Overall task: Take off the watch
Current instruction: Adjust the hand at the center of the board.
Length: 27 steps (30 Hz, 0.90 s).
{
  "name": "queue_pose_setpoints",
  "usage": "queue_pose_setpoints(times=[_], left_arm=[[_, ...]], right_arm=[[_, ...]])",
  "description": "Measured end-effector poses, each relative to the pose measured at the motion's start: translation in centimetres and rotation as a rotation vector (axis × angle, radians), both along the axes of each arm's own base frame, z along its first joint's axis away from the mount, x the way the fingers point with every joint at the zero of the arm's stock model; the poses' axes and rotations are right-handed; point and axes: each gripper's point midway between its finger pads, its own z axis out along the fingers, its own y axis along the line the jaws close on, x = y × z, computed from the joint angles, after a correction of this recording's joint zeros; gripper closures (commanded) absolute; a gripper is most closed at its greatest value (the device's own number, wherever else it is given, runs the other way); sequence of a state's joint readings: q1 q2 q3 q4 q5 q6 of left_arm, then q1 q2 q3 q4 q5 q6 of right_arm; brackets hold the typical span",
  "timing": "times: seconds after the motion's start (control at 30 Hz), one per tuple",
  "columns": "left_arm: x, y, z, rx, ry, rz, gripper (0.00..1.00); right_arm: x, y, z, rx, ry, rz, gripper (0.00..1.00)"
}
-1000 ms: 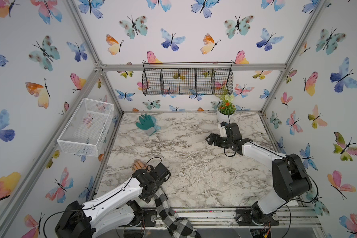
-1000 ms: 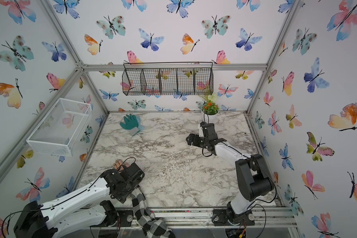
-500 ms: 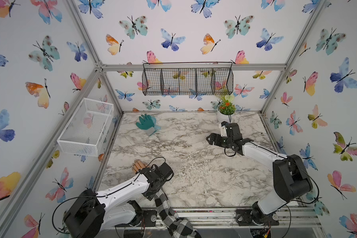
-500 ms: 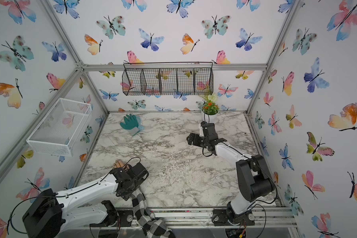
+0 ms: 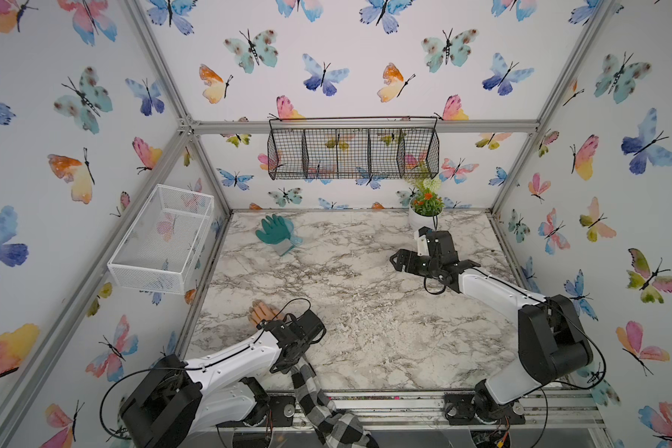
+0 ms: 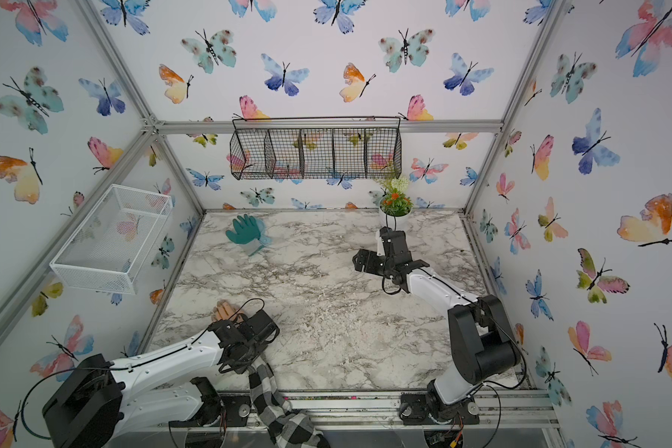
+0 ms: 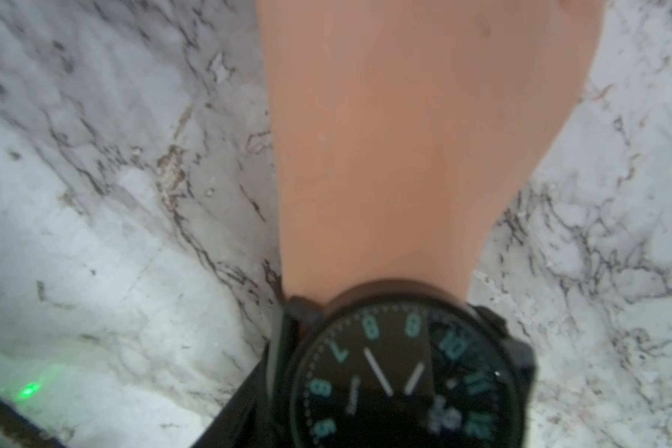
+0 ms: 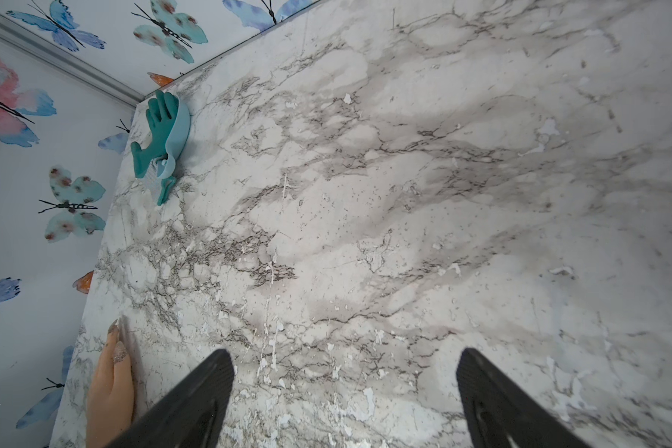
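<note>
**Kid:** Where is the watch [image 7: 400, 368]?

**Helper:** On the wrist of the doll hand [image 7: 404, 135], lying on the table [image 5: 365, 310] near the front. The left gripper [image 5: 288, 333] sits right over it.

**Kid:** Is it pinching the strap [image 7: 245, 411]?

**Helper:** I cannot tell. Its fingers are hidden. The right gripper [image 8: 346, 391] is wide open, far away, holding nothing.

**Kid:** How do we do it well?

**Helper:** Pinch just the strap, I think, not the hand. Pull slowly so the hand does not slide.

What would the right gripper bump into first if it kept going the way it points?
Probably the marble tabletop: the right gripper, jaws open, angles down toward a bare patch. The teal glove and the mannequin hand lie off its line. Depth is hard to judge.
</note>
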State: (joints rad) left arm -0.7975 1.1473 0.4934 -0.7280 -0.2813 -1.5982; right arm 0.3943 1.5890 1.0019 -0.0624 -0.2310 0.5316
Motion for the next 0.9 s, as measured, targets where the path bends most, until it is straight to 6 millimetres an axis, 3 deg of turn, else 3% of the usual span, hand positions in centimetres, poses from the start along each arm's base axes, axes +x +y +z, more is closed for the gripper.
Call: queue_pose_setpoints(times=[0.13, 0.37, 0.7, 0.9], left_arm=[[0.5, -0.4, 0.3, 0.005, -0.005, -0.036, 0.71], [2.8, -2.5, 2.0, 0.018, -0.028, -0.154, 0.78], [9.1, -9.6, 5.5, -0.068, -0.212, -0.450, 0.82], [11.0, -15.0, 6.6, -0.241, -0.326, -0.648, 0.84]], right_arm=[[0.0, 0.0, -0.1, 0.001, 0.005, -0.002, 0.06], [0.0, 0.0, -0.1, 0.009, 0.011, -0.010, 0.06], [0.4, 0.2, -0.7, 0.007, 0.024, -0.007, 0.05], [0.4, 1.3, -0.1, 0.066, 0.019, 0.033, 0.05]])
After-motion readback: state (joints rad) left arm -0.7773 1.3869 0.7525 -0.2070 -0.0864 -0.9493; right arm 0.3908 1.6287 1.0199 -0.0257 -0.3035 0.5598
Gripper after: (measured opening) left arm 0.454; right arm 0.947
